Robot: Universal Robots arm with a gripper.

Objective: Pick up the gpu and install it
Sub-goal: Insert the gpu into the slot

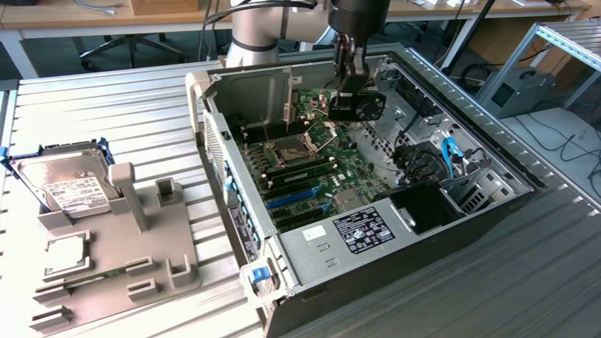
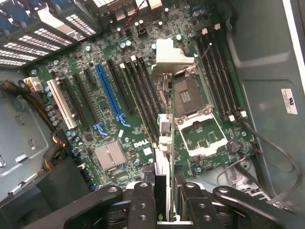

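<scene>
The gpu [image 2: 165, 143] shows edge-on in the wrist view as a thin dark card, with its silvery metal bracket [image 2: 174, 57] at the far end. My gripper [image 2: 165, 195] is shut on it, one black finger [image 2: 143, 200] on each face. The card hangs above the green motherboard [image 2: 100, 124], over the black slots between the blue slot [image 2: 108, 93] and the CPU socket [image 2: 190, 95], and I cannot tell whether it touches them. In the exterior view my gripper [image 1: 355, 105] is down inside the open computer case [image 1: 225, 176], over the far end of the board.
A grey holder tray [image 1: 112, 260] lies at the exterior view's left with a silver hard drive [image 1: 66, 183] and a small square CPU chip [image 1: 64, 253]. Inside the case are the power supply [image 1: 362, 229], blue cables [image 1: 449, 158] and drive bays. Case walls ring the board.
</scene>
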